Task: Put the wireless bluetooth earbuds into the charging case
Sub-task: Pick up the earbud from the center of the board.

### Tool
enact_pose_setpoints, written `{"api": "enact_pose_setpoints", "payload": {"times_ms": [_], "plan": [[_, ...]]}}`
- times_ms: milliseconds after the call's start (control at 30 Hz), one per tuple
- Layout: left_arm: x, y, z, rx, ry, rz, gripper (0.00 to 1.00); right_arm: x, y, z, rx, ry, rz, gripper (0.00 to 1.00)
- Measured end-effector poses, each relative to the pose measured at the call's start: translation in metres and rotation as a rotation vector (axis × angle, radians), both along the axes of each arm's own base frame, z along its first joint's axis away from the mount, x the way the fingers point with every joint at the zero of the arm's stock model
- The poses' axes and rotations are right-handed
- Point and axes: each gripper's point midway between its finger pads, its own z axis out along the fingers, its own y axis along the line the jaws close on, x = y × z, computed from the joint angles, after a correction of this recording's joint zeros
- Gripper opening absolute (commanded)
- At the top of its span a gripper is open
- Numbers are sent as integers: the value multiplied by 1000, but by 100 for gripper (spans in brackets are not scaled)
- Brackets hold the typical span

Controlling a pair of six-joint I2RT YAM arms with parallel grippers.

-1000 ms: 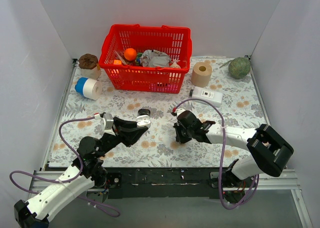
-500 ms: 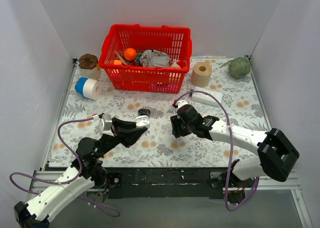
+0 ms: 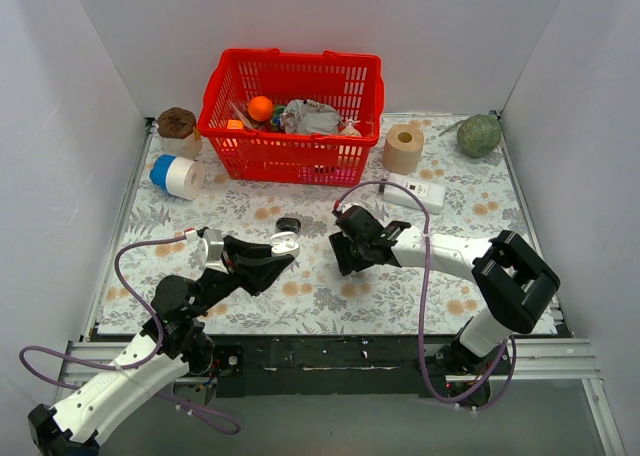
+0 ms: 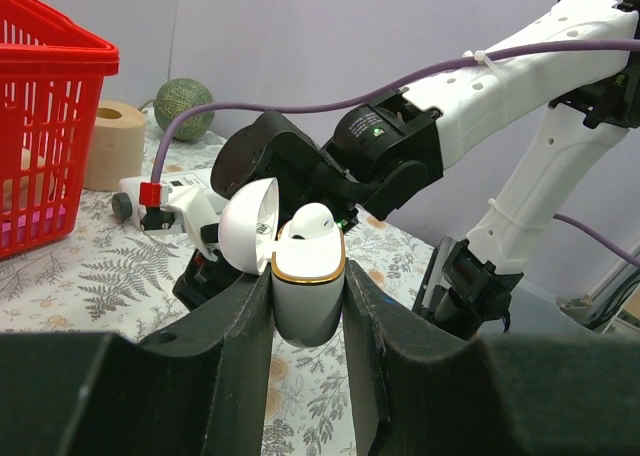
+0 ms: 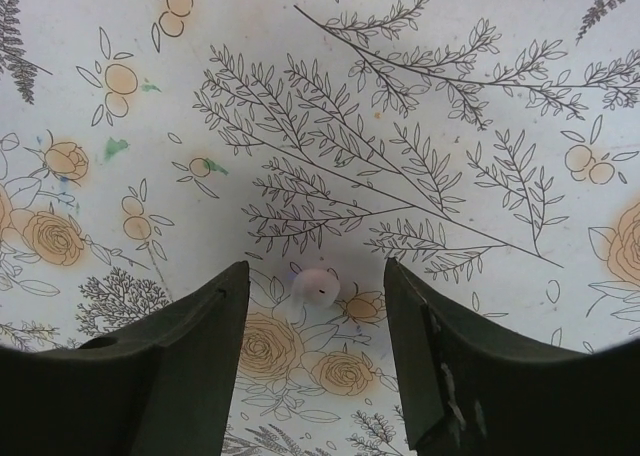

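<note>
1 earbud (image 4: pixel 312 216) in 1 white case (image 4: pixel 308 291), 1 loose earbud (image 5: pixel 316 287)

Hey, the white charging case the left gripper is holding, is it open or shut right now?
Open. The left wrist view shows the charging case with its lid flipped back and one white earbud seated inside.

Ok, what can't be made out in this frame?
Top external: loose white earbud hidden under the right claw; only right wrist shows it.
Left wrist: other slot of the charging case hidden behind its near wall and the seated earbud.
Top external: small black item, too small to identify.
</note>
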Motion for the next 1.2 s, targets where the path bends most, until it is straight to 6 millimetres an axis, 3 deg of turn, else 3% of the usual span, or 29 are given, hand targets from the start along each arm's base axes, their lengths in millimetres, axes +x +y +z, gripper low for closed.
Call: {"api": "enact_pose_setpoints", "payload": {"times_ms": [233, 833, 1000, 1200], "plan": [[0, 0, 0, 1, -2, 2, 0, -2, -2, -12, -26, 24, 0, 56], [0, 0, 0, 0, -2, 2, 0, -7, 3, -13, -10, 20, 6, 47], [0, 0, 0, 1, -2, 2, 0, -9, 5, -13, -5, 23, -1, 41], [0, 1, 1, -1, -3, 2, 0, -10, 6, -13, -2, 25, -32, 53]]}}
